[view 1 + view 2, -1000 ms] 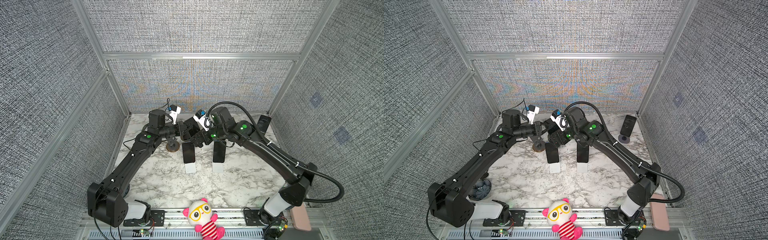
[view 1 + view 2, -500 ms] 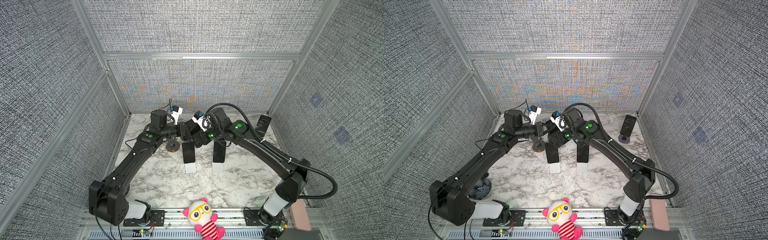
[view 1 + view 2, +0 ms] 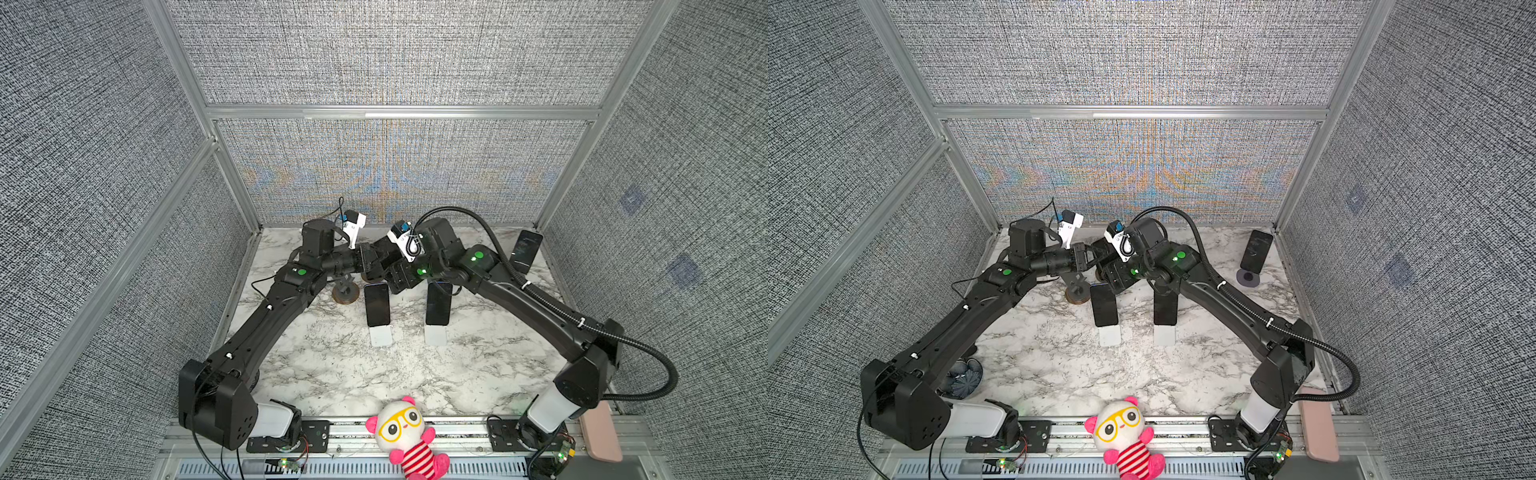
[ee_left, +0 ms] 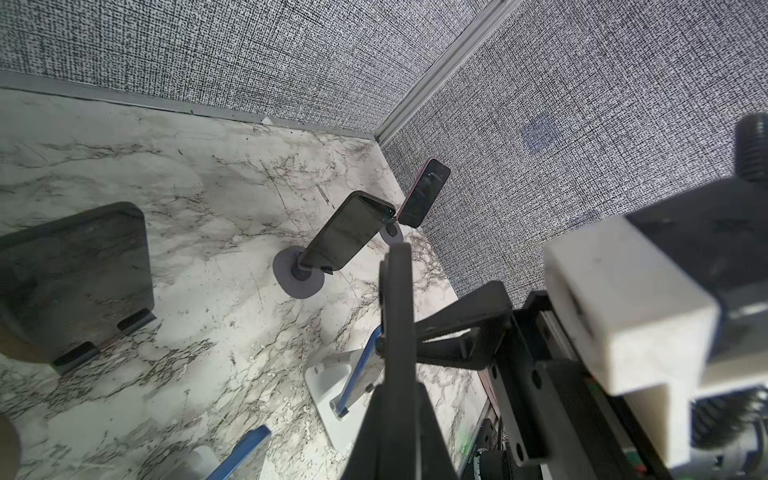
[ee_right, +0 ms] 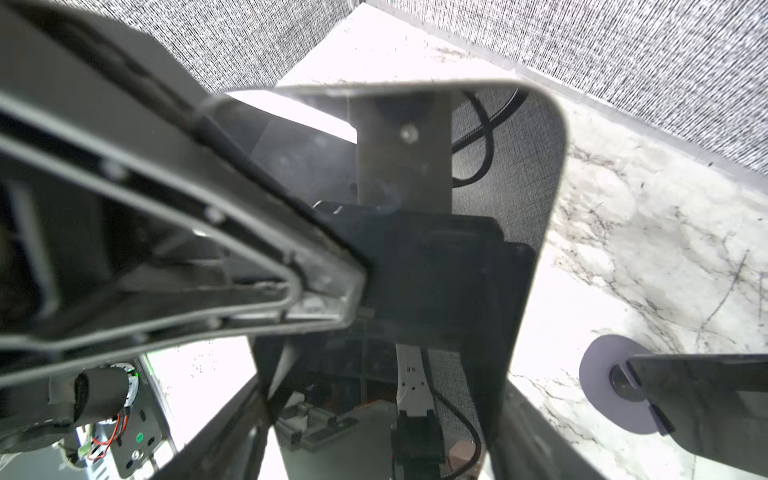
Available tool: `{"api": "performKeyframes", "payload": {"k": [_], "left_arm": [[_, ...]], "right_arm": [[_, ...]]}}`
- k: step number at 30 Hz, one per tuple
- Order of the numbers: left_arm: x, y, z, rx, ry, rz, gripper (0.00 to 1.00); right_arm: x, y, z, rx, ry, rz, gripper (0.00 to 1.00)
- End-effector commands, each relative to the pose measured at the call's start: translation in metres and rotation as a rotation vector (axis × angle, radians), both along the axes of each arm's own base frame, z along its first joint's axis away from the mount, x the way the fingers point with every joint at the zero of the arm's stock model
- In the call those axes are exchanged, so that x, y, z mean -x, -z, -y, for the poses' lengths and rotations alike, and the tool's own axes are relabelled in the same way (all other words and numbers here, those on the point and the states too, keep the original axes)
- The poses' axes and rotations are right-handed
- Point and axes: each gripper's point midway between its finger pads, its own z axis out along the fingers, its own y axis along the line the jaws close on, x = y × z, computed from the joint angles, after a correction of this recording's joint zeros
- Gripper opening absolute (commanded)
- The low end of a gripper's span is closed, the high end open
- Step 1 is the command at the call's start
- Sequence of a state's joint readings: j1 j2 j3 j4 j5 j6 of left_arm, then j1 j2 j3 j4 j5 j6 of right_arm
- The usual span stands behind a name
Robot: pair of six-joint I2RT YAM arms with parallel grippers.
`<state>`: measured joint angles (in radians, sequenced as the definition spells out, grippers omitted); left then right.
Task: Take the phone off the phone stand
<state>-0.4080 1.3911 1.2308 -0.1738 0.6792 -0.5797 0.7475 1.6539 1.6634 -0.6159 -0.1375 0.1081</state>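
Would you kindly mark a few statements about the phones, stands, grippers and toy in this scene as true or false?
1. Nearer the left arm, a mid-table phone leans on a white stand. True.
2. The left gripper is wide open. False: it is shut.
3. A second phone stands on a round grey base in the far right corner. True.
4. The plush toy wears blue glasses. False: yellow ones.
5. The right gripper is at the second phone. False: it is at that mid-table phone's top.
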Motion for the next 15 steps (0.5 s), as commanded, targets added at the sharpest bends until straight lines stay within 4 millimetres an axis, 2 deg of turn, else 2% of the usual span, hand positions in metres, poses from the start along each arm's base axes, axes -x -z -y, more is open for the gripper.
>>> {"api": "performKeyframes", "payload": {"k": [1,12,15], "left_arm": [[-0.003,-0.008,0.002,0.017,0.006,0.044,0.0],[-0.005,-0.009,0.002,0.034,-0.005,0.057,0.01],[-0.006,-0.01,0.003,0.041,-0.004,0.062,0.13]], "right_arm": [[-0.005,-0.012,-0.002,-0.039,0.016,0.036,0.67],[-0.003,-0.021,-0.002,-0.061,0.012,0.054,0.51],[-0.004,-0.023,0.0,-0.07,0.017,0.054,0.47]]}}
